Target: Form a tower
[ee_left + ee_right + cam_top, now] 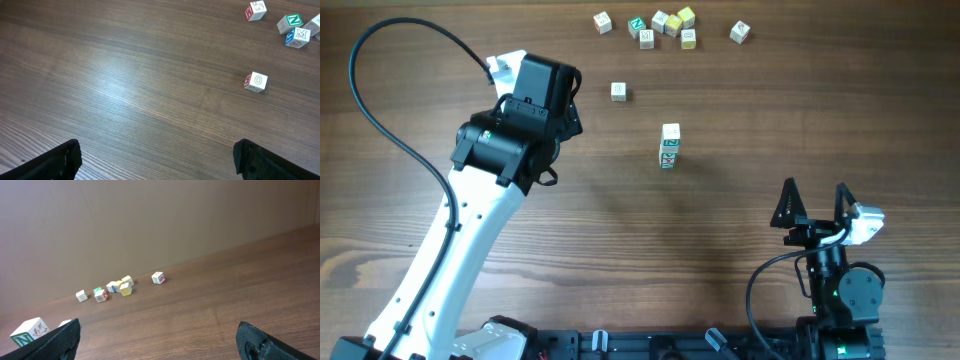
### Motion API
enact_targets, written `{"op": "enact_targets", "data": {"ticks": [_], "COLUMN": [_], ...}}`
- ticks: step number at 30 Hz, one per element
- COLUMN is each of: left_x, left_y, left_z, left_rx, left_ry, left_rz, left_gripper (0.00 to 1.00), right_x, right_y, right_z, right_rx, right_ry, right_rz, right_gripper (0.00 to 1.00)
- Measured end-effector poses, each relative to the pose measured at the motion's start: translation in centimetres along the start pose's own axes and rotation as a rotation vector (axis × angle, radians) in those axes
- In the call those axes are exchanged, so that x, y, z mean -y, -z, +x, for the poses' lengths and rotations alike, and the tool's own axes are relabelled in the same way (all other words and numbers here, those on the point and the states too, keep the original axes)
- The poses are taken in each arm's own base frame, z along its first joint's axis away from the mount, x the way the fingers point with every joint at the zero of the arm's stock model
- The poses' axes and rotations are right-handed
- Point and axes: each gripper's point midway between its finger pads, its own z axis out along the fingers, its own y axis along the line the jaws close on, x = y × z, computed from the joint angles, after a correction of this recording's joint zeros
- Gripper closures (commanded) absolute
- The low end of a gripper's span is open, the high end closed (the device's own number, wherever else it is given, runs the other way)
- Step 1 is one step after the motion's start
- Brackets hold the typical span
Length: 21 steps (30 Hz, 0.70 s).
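The tower is a short one-cube-wide column of whitish letter cubes with green marks, standing mid-table; its top cube shows at the lower left of the right wrist view. My left gripper is open over bare wood, far left of the tower, with a loose "O" cube ahead to its right. In the overhead view its fingers are hidden under the wrist. My right gripper is open and empty, near the front right of the table, well short of the tower.
A single loose cube lies up-left of the tower. Several loose cubes, some yellowish, cluster at the far edge, with one apart. The left arm crosses the left half of the table.
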Motion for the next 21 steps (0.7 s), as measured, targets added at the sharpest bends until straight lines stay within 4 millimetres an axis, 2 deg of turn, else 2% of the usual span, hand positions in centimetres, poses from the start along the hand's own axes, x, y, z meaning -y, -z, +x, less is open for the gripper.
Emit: {"op": "enact_targets", "data": {"ticks": [16,18,21], "left_x": [0.2,0.5,0.1], "left_y": [0.1,0.6,2.7], "left_z": [0.1,-0.7,-2.1], "left_rx": [0.001,0.035,0.105], "left_ry": [-0.005,0.015,0.057], "left_rz": [0.005,0.028,0.072], "left_gripper": [0.0,0.0,0.0], "right_x": [0.0,0.0,0.0], "right_y": [0.0,0.0,0.0], "right_z": [0.0,0.0,0.0], "right_rx": [0.0,0.0,0.0], "right_ry": [0.0,0.0,0.0], "right_rz": [0.0,0.0,0.0], "right_gripper": [0.0,0.0,0.0]}}
